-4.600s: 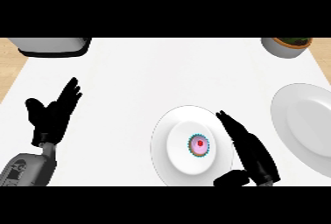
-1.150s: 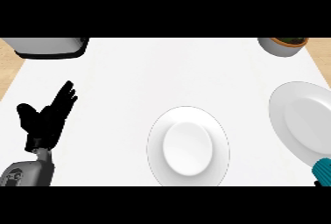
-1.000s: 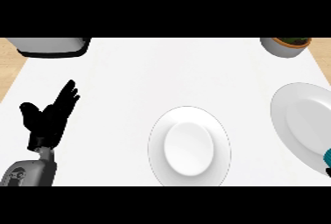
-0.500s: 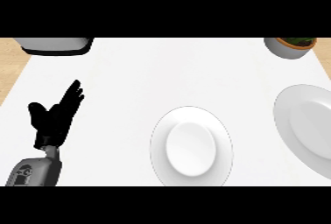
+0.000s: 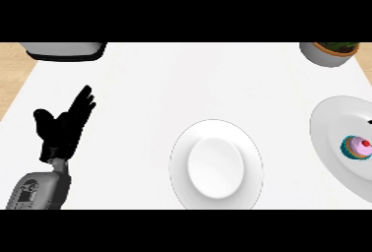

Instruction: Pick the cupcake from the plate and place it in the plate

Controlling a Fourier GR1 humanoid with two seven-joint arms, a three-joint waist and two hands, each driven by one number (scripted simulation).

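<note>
The black left hand [image 5: 64,129] shows at the view's left, resting over the white worktop [image 5: 196,83] with its fingers [image 5: 82,101] straight, close together and pointing up and away, the thumb [image 5: 42,118] standing out to the left; they hold nothing. Below the hand a grey forearm [image 5: 40,189] comes in from the lower edge.

At the far right edge a tiny dark tip [image 5: 369,121] sits just above the cupcake; it may belong to the right hand, but too little shows to tell how its fingers stand.

The small cupcake with pink frosting, a red dot on top and a teal wrapper [image 5: 356,146] sits on the round white plate at the right edge [image 5: 330,128], which is partly cut off by the view's edge. The cupcake stands upright near that plate's middle.

A second round white plate near the middle [image 5: 214,165] lies well apart from the left hand and just left of the other plate.

At the top right stands a pale pot with green and brown contents [image 5: 330,51]. At the top left a grey and dark object [image 5: 64,50] is partly in view
</note>
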